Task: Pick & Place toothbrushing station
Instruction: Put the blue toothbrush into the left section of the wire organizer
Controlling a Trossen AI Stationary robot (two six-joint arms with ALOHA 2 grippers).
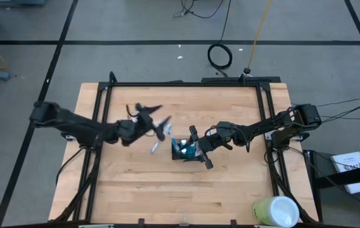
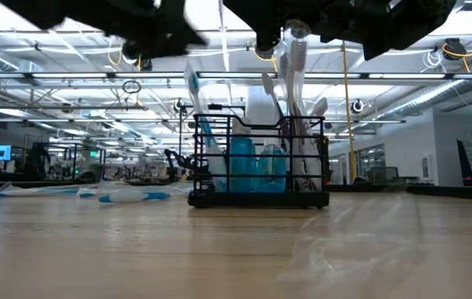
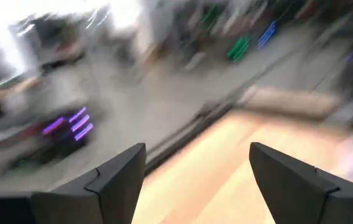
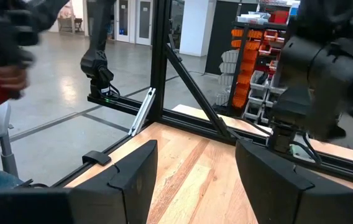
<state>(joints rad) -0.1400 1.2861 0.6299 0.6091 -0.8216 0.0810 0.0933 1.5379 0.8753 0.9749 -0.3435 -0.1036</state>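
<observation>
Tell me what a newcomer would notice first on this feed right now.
Probably the small black wire-mesh holder mid-table, crowded with upright toothbrushes and blue bottles, with the right claw open just above it. Next, the left claw, open and blurred in motion over the wooden table beside the holder. A blue-and-white toothbrush lies flat on the wood nearby.
</observation>
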